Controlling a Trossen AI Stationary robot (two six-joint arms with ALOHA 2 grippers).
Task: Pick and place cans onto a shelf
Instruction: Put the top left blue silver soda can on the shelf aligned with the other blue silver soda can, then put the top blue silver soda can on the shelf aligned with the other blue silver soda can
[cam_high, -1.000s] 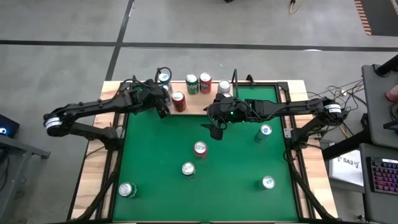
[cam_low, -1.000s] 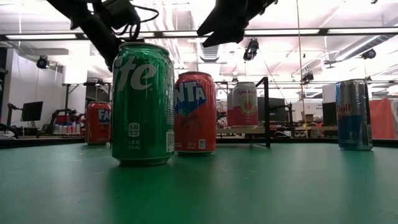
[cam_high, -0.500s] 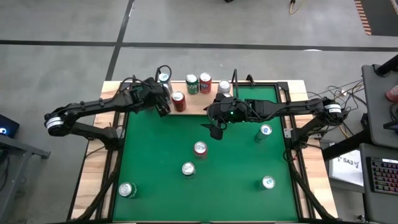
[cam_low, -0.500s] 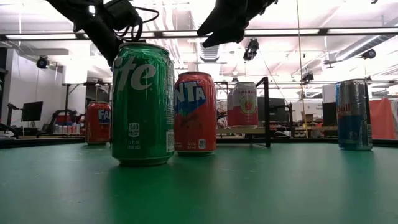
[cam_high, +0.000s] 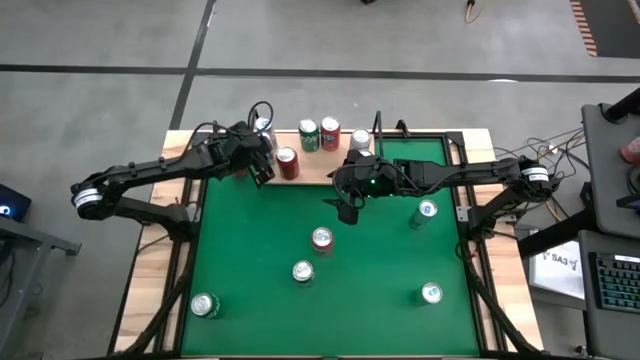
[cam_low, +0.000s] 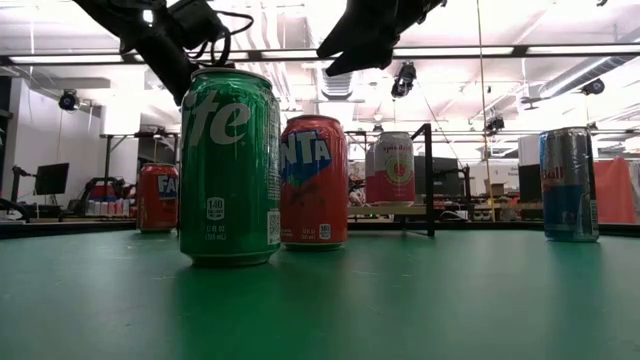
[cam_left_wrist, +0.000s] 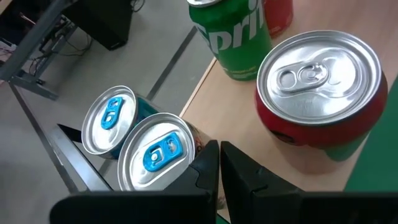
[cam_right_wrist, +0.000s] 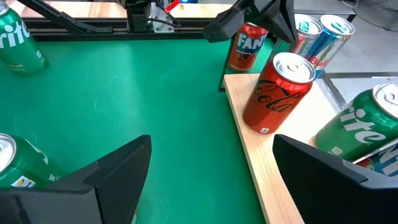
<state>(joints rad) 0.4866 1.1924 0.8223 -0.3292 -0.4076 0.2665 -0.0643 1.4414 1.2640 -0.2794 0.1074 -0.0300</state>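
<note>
The shelf (cam_high: 318, 172) lies along the table's far edge. On it stand a red can (cam_high: 288, 160), a green can (cam_high: 309, 133), another red can (cam_high: 330, 130), a silver-white can (cam_high: 360, 139) and two blue-tabbed cans (cam_left_wrist: 158, 152) at its left end. My left gripper (cam_high: 264, 172) (cam_left_wrist: 219, 158) hovers shut above the shelf's left end, between the blue-tabbed cans and the red can (cam_left_wrist: 320, 93). My right gripper (cam_high: 345, 207) (cam_right_wrist: 211, 155) hangs open over the green table, just in front of the shelf, with nothing between its fingers.
Loose cans stand on the green table: a red one (cam_high: 322, 240), green ones (cam_high: 302, 271) (cam_high: 205, 305) (cam_high: 431, 293) and a blue one (cam_high: 427, 212). A red Fanta can (cam_right_wrist: 245, 46) stands beyond the shelf's left end. A black wire upright (cam_low: 429, 180) rises from the shelf.
</note>
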